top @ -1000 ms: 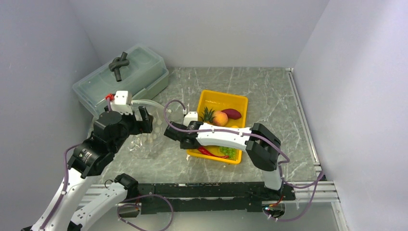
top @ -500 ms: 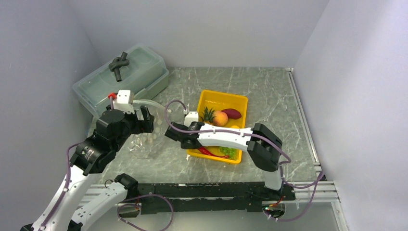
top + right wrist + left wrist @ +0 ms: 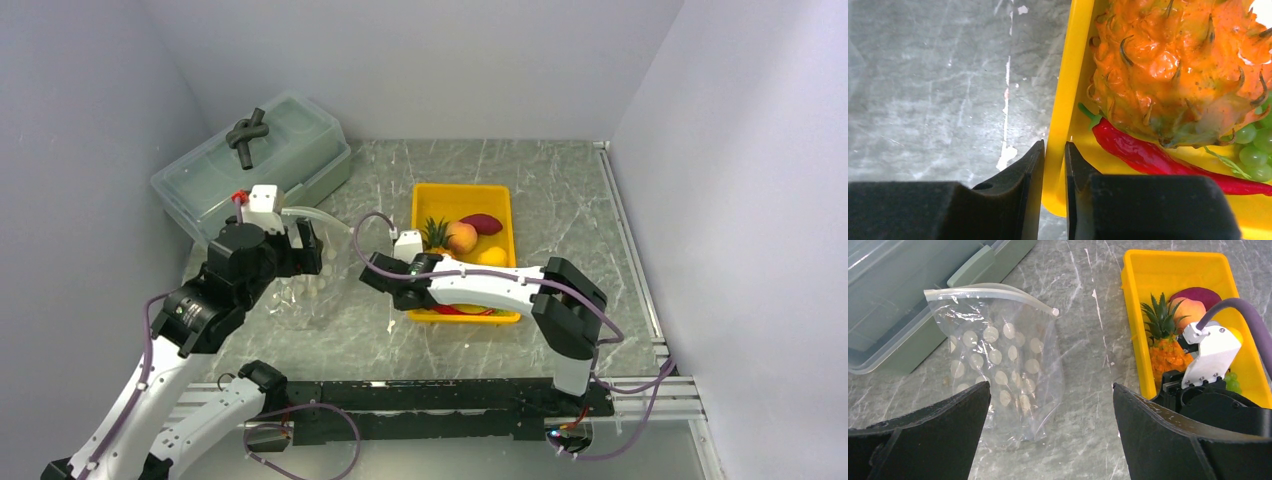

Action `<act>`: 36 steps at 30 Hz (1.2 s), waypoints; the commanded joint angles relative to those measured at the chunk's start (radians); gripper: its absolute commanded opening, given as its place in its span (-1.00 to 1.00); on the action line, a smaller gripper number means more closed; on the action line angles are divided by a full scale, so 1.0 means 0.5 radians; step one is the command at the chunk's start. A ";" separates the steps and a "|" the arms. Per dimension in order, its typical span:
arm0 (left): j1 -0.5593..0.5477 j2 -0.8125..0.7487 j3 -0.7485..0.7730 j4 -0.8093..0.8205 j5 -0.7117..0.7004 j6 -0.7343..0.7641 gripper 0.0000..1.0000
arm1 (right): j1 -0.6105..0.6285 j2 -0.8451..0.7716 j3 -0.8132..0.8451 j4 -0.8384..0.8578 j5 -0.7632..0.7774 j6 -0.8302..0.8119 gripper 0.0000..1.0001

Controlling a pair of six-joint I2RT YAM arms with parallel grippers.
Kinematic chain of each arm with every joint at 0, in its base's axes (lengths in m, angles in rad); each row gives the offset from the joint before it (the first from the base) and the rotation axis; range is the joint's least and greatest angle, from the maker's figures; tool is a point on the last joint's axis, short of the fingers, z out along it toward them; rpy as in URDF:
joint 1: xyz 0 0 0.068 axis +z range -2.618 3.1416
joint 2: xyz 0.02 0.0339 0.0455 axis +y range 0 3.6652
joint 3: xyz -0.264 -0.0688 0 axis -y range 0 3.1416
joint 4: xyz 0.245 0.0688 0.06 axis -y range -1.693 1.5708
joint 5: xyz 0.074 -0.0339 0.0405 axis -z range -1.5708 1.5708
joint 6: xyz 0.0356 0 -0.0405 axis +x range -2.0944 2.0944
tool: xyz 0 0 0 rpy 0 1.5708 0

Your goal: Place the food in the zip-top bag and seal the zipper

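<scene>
box (image 3: 255, 160) far left | tray (image 3: 500, 195) right of centre, holds pineapple (image 3: 1178, 70), peach (image 3: 461, 237), purple piece (image 3: 482, 223), chili (image 3: 1148, 155), grapes (image 3: 1255, 150) | bag (image 3: 1003, 370) flat on table between box and tray, zipper (image 3: 993, 290) at far edge | left gripper (image 3: 1050, 390) spread wide above bag | right gripper (image 3: 1054, 145) clamped on tray's left wall

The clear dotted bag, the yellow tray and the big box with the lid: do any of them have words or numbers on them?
No text can be read anywhere.
The soft clear plastic bag carries only rows of white dots, no letters.
The rigid yellow plastic tray and the large translucent lidded box are plain.
</scene>
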 commanded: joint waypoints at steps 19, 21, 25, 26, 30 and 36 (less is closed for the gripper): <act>-0.003 0.067 0.002 0.023 -0.033 -0.025 0.95 | -0.183 -0.675 -0.648 0.068 0.043 -0.494 -1.00; -0.002 0.072 0.002 0.022 -0.042 -0.025 0.95 | -0.203 -0.743 -0.715 0.075 0.039 -0.483 -1.00; 0.000 0.090 0.005 0.015 -0.044 -0.025 0.95 | -0.269 -0.824 -0.802 0.074 0.006 -0.459 -1.00; 0.000 0.093 0.004 0.016 -0.042 -0.025 0.95 | -0.282 -0.830 -0.821 0.072 -0.003 -0.454 -1.00; 0.002 0.119 0.007 0.017 -0.033 -0.025 0.95 | -0.306 -0.853 -0.885 0.095 -0.011 -0.435 -1.00; 0.003 0.152 0.011 0.011 -0.023 -0.035 0.95 | -0.308 -0.856 -0.863 0.095 -0.005 -0.442 -0.94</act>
